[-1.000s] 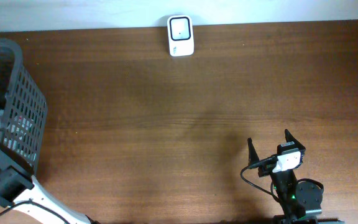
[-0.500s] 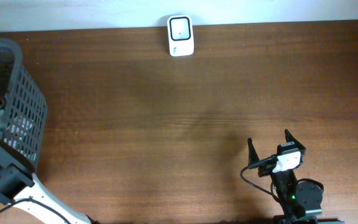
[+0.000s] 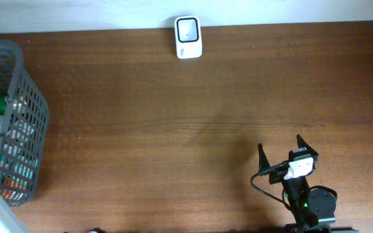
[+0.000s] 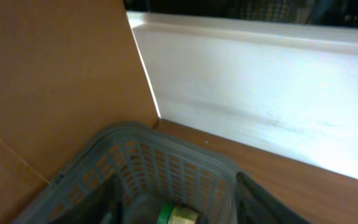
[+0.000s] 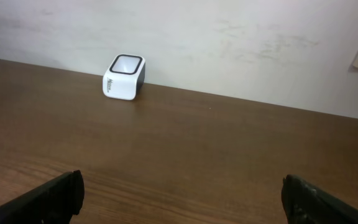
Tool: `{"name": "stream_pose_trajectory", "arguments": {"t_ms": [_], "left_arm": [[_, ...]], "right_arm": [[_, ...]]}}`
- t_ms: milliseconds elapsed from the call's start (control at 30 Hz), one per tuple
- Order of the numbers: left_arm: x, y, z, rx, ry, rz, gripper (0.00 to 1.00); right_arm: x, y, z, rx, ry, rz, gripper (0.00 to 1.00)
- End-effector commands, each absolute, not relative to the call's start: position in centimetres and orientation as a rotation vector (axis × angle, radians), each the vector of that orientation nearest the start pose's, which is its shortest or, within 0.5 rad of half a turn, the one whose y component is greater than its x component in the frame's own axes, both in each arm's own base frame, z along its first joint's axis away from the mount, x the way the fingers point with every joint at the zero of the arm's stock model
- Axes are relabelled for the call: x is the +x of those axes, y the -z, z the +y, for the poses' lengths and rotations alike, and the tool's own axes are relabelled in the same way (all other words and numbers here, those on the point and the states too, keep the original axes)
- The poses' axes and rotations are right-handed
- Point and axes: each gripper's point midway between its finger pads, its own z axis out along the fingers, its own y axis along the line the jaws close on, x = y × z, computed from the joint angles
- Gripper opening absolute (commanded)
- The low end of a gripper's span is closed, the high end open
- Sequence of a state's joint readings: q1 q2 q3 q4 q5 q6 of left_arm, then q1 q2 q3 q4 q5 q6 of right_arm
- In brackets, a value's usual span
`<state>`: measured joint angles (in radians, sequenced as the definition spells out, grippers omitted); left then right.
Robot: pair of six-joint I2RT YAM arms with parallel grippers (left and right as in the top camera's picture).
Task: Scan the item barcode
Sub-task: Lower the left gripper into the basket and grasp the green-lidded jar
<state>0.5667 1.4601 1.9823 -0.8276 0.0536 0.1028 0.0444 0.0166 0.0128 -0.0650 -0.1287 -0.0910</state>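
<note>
Wooden table sits below wide-open, empty right fingers; left fingers hang over basket, grip unclear.

Grey lattice basket, white scanner with a dark face — on a brown wood-grain table.

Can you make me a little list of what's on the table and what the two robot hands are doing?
scanner: white, at the far edge of the table, by the wall
basket: grey, far left, things inside
green cap: in the basket
left gripper: over the basket, fingers well above the green cap; grip unclear
right gripper: open, empty, facing the scanner
scan: not yet done
</note>
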Motion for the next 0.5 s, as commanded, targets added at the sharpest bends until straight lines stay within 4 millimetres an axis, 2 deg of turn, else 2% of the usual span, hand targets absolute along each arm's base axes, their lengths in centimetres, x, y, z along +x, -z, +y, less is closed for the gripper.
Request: {"name": "stream_pose_trajectory", "arguments": {"t_ms": [0, 100, 167, 200, 267, 300, 333, 367, 433, 467], "left_arm": [[35.1, -44.8, 23.0, -0.518, -0.441, 1.928, 0.59], [35.7, -40.8, 25.6, -0.713, -0.392, 1.984, 0.64], [35.4, -36.3, 28.5, -0.913, -0.311, 2.039, 0.70], [35.7, -33.4, 29.9, -0.958, -0.239, 2.092, 0.73], [35.9, -29.8, 32.1, -1.015, -0.188, 2.147, 0.82], [36.2, -28.3, 32.7, -0.993, -0.182, 2.191, 0.82], [36.8, -26.3, 33.3, -0.929, -0.201, 2.262, 0.87], [37.6, -23.8, 33.7, -0.785, -0.217, 2.364, 0.91], [38.9, -20.6, 33.6, -0.615, -0.172, 2.459, 1.00], [39.5, -18.9, 33.6, -0.556, -0.145, 2.494, 0.99]], "right_arm": [[24.4, -15.7, 3.2, -0.211, -0.057, 1.632, 0.98], [24.4, -15.7, 3.2, -0.211, -0.057, 1.632, 0.98], [24.4, -15.7, 3.2, -0.211, -0.057, 1.632, 0.98], [24.4, -15.7, 3.2, -0.211, -0.057, 1.632, 0.98], [24.4, -15.7, 3.2, -0.211, -0.057, 1.632, 0.98], [24.4, -15.7, 3.2, -0.211, -0.057, 1.632, 0.98], [24.4, -15.7, 3.2, -0.211, -0.057, 1.632, 0.98], [24.4, -15.7, 3.2, -0.211, -0.057, 1.632, 0.98], [24.4, -15.7, 3.2, -0.211, -0.057, 1.632, 0.98], [24.4, -15.7, 3.2, -0.211, -0.057, 1.632, 0.98]]}}
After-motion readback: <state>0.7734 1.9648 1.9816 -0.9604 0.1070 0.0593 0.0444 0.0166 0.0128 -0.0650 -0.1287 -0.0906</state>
